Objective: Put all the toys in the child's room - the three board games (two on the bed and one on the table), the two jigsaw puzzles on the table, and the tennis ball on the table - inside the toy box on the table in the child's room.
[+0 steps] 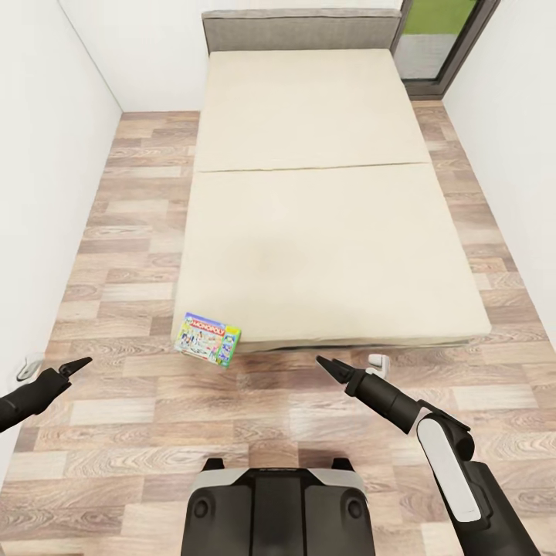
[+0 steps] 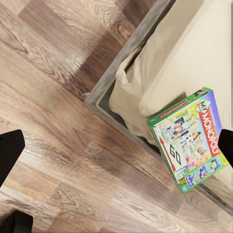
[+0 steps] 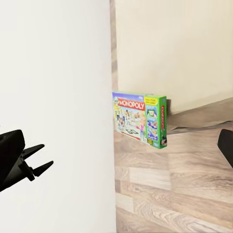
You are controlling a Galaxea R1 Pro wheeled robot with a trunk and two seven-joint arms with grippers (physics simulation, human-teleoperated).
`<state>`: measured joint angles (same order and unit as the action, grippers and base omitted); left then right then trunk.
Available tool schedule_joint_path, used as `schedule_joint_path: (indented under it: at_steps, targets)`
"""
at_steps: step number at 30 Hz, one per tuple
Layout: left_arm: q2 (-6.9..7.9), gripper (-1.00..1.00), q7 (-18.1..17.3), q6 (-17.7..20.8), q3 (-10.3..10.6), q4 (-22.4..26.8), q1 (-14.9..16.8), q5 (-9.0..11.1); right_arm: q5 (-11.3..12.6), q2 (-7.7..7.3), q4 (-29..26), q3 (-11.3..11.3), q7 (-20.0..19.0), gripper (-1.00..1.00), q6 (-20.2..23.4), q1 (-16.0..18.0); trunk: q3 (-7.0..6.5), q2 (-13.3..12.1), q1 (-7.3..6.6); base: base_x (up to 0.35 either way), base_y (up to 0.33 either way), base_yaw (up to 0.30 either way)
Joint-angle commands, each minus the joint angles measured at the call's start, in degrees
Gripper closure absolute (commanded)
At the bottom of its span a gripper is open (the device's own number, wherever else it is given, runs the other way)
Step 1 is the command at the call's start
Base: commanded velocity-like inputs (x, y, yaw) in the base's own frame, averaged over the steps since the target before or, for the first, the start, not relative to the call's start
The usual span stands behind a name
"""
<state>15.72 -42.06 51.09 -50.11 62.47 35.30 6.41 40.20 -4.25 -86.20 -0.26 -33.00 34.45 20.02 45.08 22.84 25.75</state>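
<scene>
A green-edged Monopoly board game (image 1: 207, 338) (image 2: 191, 138) (image 3: 141, 120) lies on the bed (image 1: 324, 232), at its near left corner, jutting out over the edge. The rest of the beige mattress top is bare. My left gripper (image 1: 79, 361) hovers over the floor to the left of the box, open and empty. My right gripper (image 1: 323, 361) hangs to the right of the box, just before the bed's foot, also open and empty. The toy box, the table, the jigsaw puzzles and the tennis ball are out of view.
White walls (image 1: 46, 154) close in both sides of the bed, leaving narrow strips of plank floor. A dark-framed window (image 1: 440, 38) stands at the back right. Small white objects (image 1: 378, 361) (image 1: 31, 367) show beside each gripper. My base (image 1: 278, 502) is at the picture's bottom.
</scene>
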Motion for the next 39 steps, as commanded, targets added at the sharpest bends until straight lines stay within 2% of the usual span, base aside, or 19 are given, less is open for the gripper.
schedule_joint_path:
  at_steps: [1,39]
  targets:
    - [0.0,-1.0,0.0,0.4,-0.1,0.0,0.0,0.3,0.4,-0.02,0.0,0.0,0.0,-1.0,0.4,0.0,-0.04,0.1,0.04,0.0,0.0,0.0]
    - [-0.08,-1.0,0.0,0.4,-0.1,0.0,0.0,0.3,0.4,-0.05,0.0,0.0,0.0,-1.0,0.4,0.0,-3.61,0.1,0.04,-0.008,0.0,0.0]
